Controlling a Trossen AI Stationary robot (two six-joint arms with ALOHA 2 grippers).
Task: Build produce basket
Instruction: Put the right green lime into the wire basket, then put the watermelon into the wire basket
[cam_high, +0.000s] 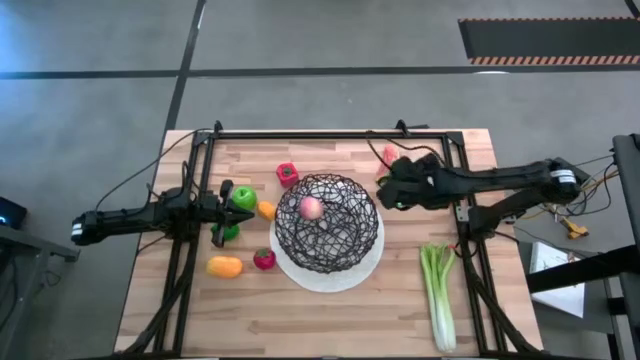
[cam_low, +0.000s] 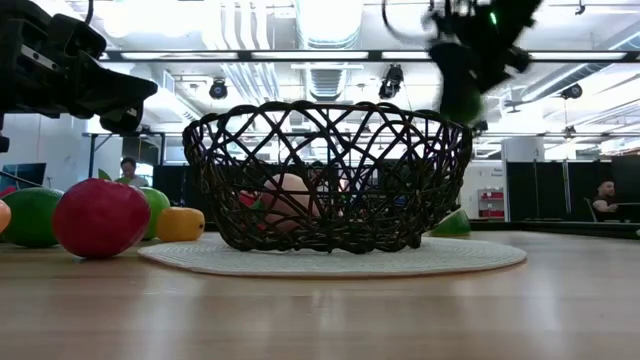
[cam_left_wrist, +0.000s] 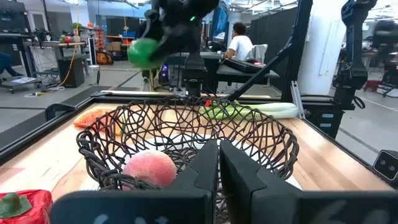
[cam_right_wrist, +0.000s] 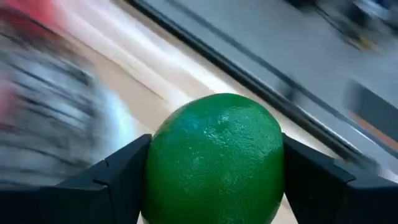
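The black wire basket (cam_high: 328, 225) stands on a white round plate (cam_high: 330, 278) at mid-table, with a peach (cam_high: 311, 207) inside. My right gripper (cam_high: 386, 192) hovers by the basket's far right rim, shut on a green lime (cam_right_wrist: 214, 163). My left gripper (cam_high: 222, 208) waits shut, level, left of the basket. Around it lie a green apple (cam_high: 242, 196), orange pieces (cam_high: 224, 266), a red fruit (cam_high: 264, 260) and a red pepper (cam_high: 288, 174). A celery stalk (cam_high: 438, 290) lies flat at the right and a watermelon slice (cam_high: 388, 155) near the far edge. My right gripper pinches the lime between its two fingers (cam_right_wrist: 121, 180), one on each opposite side (cam_right_wrist: 158, 168). The fingers slant downward, coming from the table's right side. The lime (cam_left_wrist: 144, 53) is lifted clear of the table, higher than the basket's rim.
A black tube frame (cam_high: 330, 133) runs along the table's far edge and down both sides. Bare wood lies in front of the plate (cam_high: 300, 320). People sit in the room beyond the table.
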